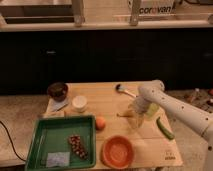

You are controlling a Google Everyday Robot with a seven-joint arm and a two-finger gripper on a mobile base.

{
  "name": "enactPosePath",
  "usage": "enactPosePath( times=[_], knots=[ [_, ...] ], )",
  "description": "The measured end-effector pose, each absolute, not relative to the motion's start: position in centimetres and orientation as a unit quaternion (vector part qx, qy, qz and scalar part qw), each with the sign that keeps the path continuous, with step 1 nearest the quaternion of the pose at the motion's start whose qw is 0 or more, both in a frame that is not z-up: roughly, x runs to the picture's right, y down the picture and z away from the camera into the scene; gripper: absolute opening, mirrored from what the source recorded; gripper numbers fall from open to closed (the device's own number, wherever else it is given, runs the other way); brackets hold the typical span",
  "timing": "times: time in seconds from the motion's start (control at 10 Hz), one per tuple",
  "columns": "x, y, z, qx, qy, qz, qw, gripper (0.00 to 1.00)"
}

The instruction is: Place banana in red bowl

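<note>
The banana is yellow and lies on the wooden table, right of centre. My gripper is at the end of the white arm that reaches in from the right. It hangs right at the banana's right end and partly hides it. The red bowl stands empty near the table's front edge, in front and to the left of the banana.
A green tray with a dark snack and a small packet takes up the front left. An orange lies beside it. A dark bowl, a white cup, a brush and a green vegetable also lie on the table.
</note>
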State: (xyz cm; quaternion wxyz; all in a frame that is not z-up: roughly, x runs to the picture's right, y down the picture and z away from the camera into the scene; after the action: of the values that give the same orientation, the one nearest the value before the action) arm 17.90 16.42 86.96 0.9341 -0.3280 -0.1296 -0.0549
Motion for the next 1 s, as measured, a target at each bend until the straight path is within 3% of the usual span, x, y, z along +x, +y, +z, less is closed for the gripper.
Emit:
enactPosePath(
  times=[0.3,0.4,1.0],
  knots=[
    [17.6,17.1,87.9,-0.339,-0.131,-0.061,0.929,0.79],
    [17.6,17.4,88.2,-0.344,-0.13,-0.062,0.928,0.72],
    [17.6,17.6,88.7,-0.352,-0.126,-0.065,0.925,0.12]
  ],
)
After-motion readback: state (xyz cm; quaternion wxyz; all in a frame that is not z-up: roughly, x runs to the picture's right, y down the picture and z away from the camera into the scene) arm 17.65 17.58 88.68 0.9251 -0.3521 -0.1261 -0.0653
